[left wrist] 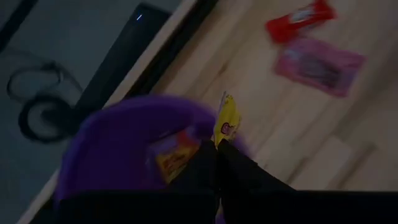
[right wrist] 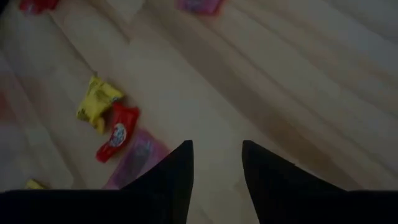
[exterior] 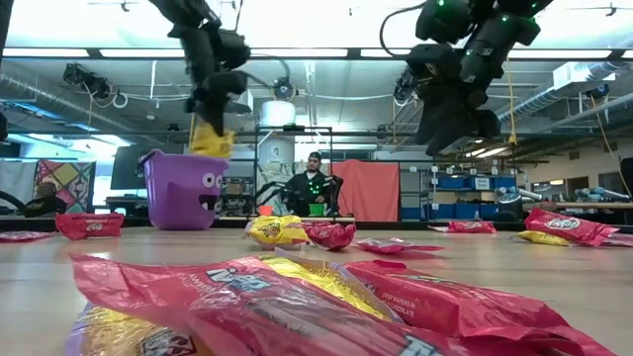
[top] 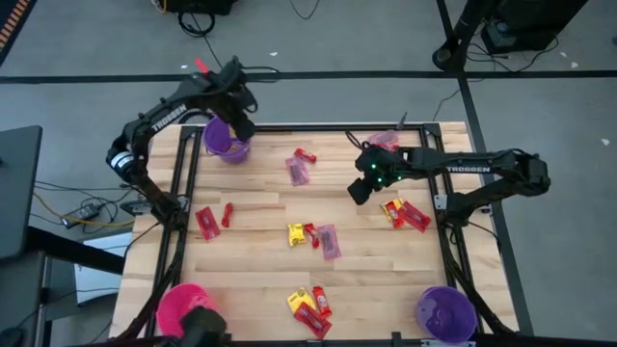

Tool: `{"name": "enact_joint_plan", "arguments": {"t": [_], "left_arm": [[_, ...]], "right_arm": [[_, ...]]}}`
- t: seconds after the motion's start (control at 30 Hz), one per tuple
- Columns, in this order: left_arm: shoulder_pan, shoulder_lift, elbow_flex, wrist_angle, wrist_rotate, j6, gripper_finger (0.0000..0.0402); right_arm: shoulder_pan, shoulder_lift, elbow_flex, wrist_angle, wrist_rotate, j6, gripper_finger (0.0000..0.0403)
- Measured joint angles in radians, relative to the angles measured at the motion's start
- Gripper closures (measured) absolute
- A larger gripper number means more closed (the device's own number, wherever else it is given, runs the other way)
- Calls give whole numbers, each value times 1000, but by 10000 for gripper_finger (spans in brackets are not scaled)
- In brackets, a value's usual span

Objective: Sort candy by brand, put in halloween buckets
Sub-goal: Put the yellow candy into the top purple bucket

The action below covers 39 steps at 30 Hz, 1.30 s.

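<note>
I'm seeing candy (top: 328, 240) lying scattered across the wooden bench (top: 376, 280); left gripper (left wrist: 219, 146) is pinching a yellow packet (left wrist: 226, 118) over the far-left-corner purple bucket (top: 226, 141); right gripper (right wrist: 216, 152) is hanging parted, empty.

Parted pincer (right wrist: 216, 180) above scattered candy (right wrist: 115, 132)

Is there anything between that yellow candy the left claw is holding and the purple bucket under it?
Nothing visible. The left gripper is shut on a yellow packet above the open mouth of the purple bucket at the table's far left corner, which already holds another yellow packet.
</note>
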Motion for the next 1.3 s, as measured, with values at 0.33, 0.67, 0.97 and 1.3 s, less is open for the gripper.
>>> {"name": "enact_joint_plan", "arguments": {"t": [0.33, 0.67, 0.97, 1.3], "left_arm": [[107, 0, -1, -21, -29, -12, 391], [145, 0, -1, -84, -36, -76, 273], [119, -12, -1, -47, 27, -168, 228], [-94, -28, -1, 117, 137, -158, 227]], "right_arm": [[62, 0, 0, -119, 41, 45, 254], [83, -1, -1, -218, 53, 55, 254], [124, -2, -52, -284, 78, 92, 254], [163, -2, -141, -269, 141, 225, 254]]}}
